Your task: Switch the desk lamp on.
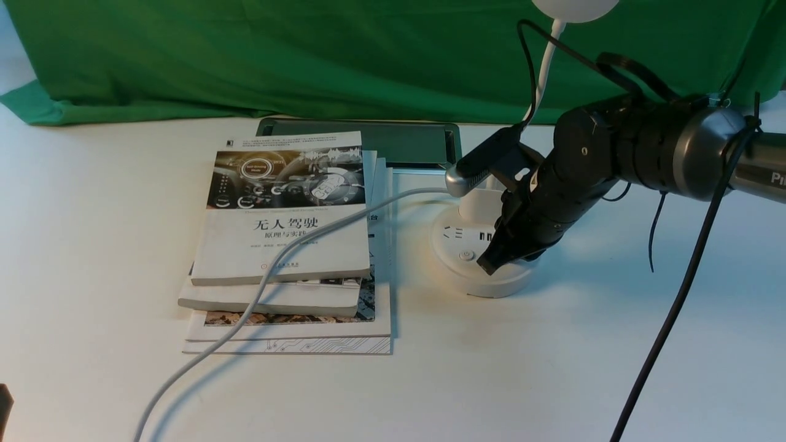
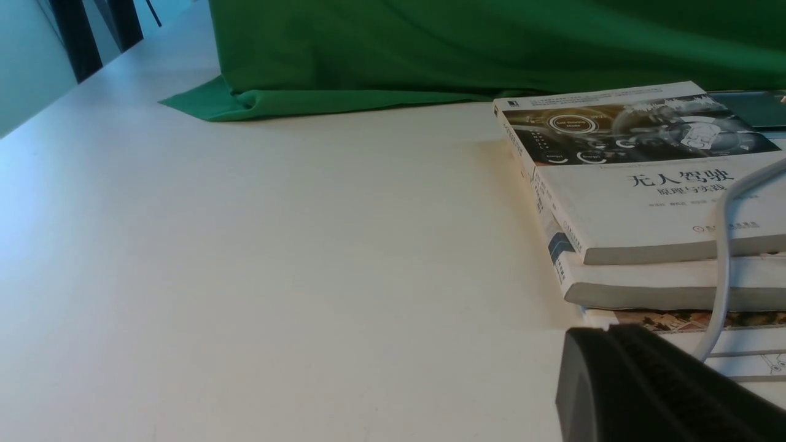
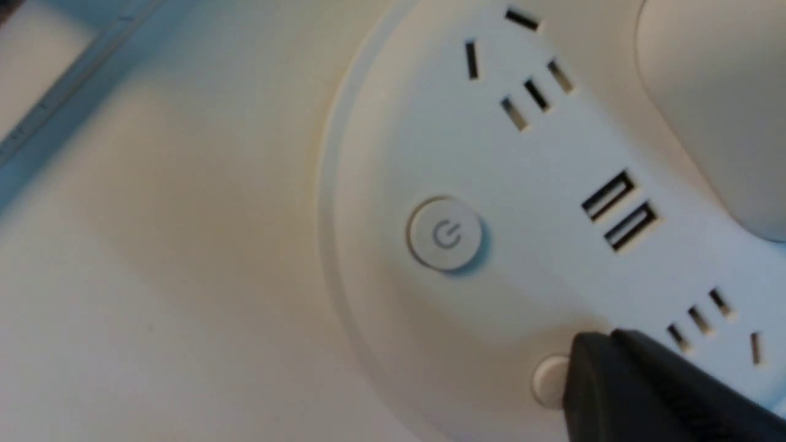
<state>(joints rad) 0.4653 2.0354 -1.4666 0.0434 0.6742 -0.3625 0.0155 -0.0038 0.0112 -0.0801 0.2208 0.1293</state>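
You held the right gripper, jaws pressed together into one blunt tip, angled down at the small edge button of the desk lamp beside the books, seemingly to poke it.

Left of the desk lamp, book stack and cord obstruct; rightward, bare table.

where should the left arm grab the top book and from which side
Probably the spine edge of the top book, coming from the robot's left. That edge faces the left gripper and is bare, while the white cord drapes across the cover and over the near edge. The book lies flat on the stack, so a finger would have to wedge under it.
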